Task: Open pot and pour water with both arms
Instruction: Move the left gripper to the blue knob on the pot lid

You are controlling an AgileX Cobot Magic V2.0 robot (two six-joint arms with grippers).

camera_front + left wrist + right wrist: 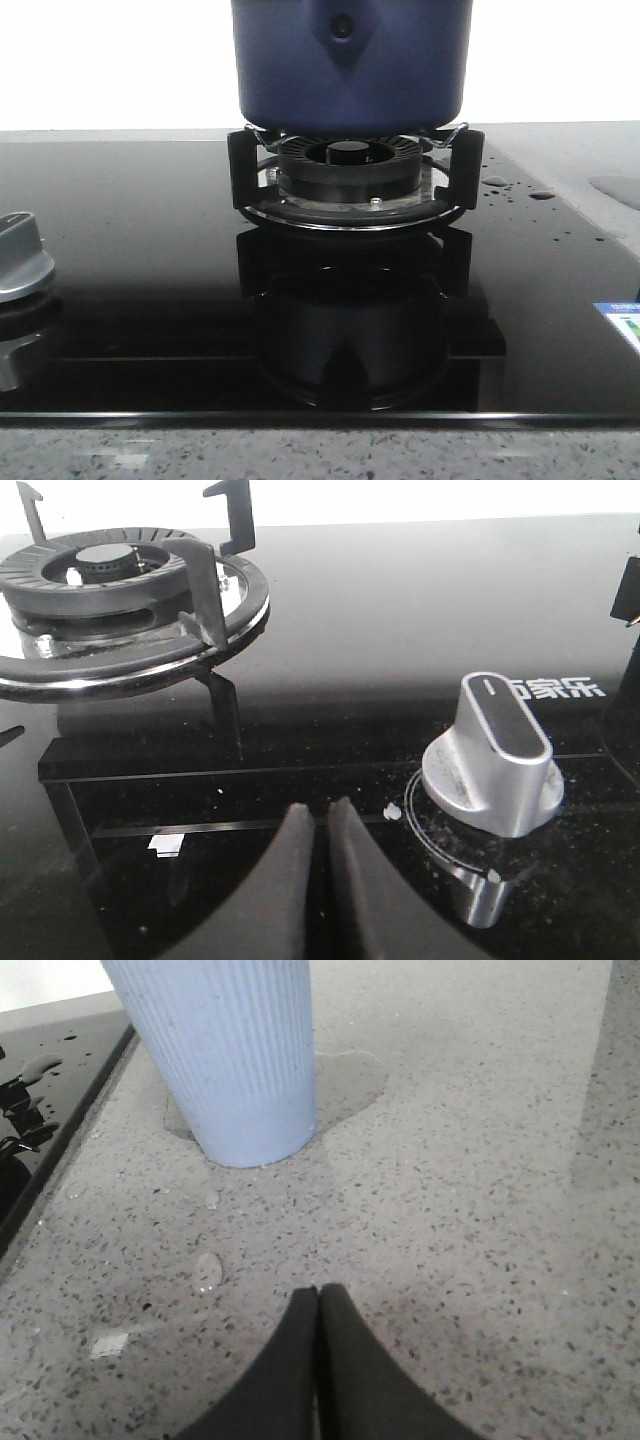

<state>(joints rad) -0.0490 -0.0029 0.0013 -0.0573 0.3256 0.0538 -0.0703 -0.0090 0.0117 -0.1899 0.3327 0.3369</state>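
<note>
The dark navy-blue pot (pixel 350 65) stands on the black burner stand (pixel 352 180) in the front view; its top and lid are cut off by the frame. Water shows as small drops (pixel 497 183) on the black glass to the right of the burner, and as drops (pixel 208 1271) and a shallow puddle (pixel 350 1080) on the stone counter in the right wrist view. My left gripper (pixel 322 813) is shut and empty, low over the black glass beside a silver knob (pixel 497 757). My right gripper (pixel 319 1293) is shut and empty over the grey counter, short of a ribbed pale-blue cup (pixel 220 1055).
An empty second burner (pixel 110 595) with black pan supports shows in the left wrist view. A silver knob (pixel 20 258) sits at the left of the glass hob (pixel 140 250). The speckled stone counter (pixel 470 1210) lies right of the hob; its front strip (pixel 320 450) runs along the near edge.
</note>
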